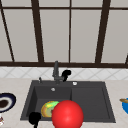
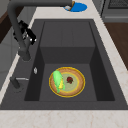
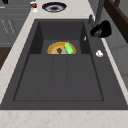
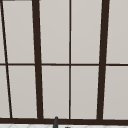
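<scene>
My right hand (image 1: 66,73) hovers just right of the dark faucet (image 1: 56,71), at the back rim of the sink; it is the hand (image 2: 25,31) beside the faucet stem (image 2: 17,30) in the left side view, and the hand (image 3: 102,29) next to the faucet (image 3: 98,11) in the right side view. My left hand (image 1: 34,118) floats off the counter's front edge, away from the sink. A yellow-rimmed plate (image 1: 44,110) (image 2: 79,82) (image 3: 52,48) lies in the left basin with a green vegetable (image 2: 58,81) (image 3: 69,48) and a small red piece (image 2: 70,80) on it. A big red ball (image 1: 67,114) covers part of the plate in the front view.
The dark sink (image 1: 90,100) has a flat drainer on its right half. A dark blue bowl (image 1: 6,102) (image 3: 54,7) sits on the left counter, a blue dish (image 1: 125,105) (image 2: 76,7) on the right. A small white thing (image 1: 74,83) (image 3: 99,53) lies on the back rim.
</scene>
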`<control>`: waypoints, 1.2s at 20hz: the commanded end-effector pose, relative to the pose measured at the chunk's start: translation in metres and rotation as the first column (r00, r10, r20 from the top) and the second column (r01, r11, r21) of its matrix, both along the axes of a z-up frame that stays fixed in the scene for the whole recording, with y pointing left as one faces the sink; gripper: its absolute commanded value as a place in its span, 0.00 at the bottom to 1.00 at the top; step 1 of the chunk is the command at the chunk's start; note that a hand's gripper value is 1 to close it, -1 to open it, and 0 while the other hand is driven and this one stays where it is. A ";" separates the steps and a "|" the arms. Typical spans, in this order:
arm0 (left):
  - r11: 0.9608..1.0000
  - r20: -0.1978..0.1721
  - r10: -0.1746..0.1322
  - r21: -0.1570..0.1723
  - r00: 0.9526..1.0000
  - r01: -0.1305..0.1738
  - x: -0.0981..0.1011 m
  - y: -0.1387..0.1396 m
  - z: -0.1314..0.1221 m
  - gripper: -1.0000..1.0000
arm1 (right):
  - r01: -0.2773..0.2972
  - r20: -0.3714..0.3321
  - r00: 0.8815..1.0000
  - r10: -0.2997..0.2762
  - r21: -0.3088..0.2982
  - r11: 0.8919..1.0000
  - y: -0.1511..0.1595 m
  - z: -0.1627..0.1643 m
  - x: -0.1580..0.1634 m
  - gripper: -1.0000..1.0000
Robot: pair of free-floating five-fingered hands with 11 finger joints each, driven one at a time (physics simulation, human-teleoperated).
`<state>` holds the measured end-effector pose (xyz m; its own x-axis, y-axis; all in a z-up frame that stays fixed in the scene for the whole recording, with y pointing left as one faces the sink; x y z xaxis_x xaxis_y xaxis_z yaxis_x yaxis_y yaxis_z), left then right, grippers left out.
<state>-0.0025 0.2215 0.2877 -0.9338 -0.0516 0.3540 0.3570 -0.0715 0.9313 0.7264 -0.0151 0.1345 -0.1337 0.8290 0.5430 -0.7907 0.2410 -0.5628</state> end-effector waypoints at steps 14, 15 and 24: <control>1.000 0.000 0.000 0.000 1.000 0.000 0.000 0.000 0.000 0.50 | -0.015 -0.012 1.000 0.016 0.064 0.998 -0.015 -0.012 0.000 1.00; 1.000 0.000 0.000 0.000 1.000 0.000 0.000 0.000 0.000 0.50 | -0.007 -0.004 1.000 0.008 0.041 0.999 -0.009 -0.008 0.000 1.00; 1.000 0.000 0.000 0.000 1.000 0.000 0.000 0.000 0.000 0.50 | -0.075 -0.122 0.990 0.066 -0.071 0.995 -0.018 0.035 -0.002 0.00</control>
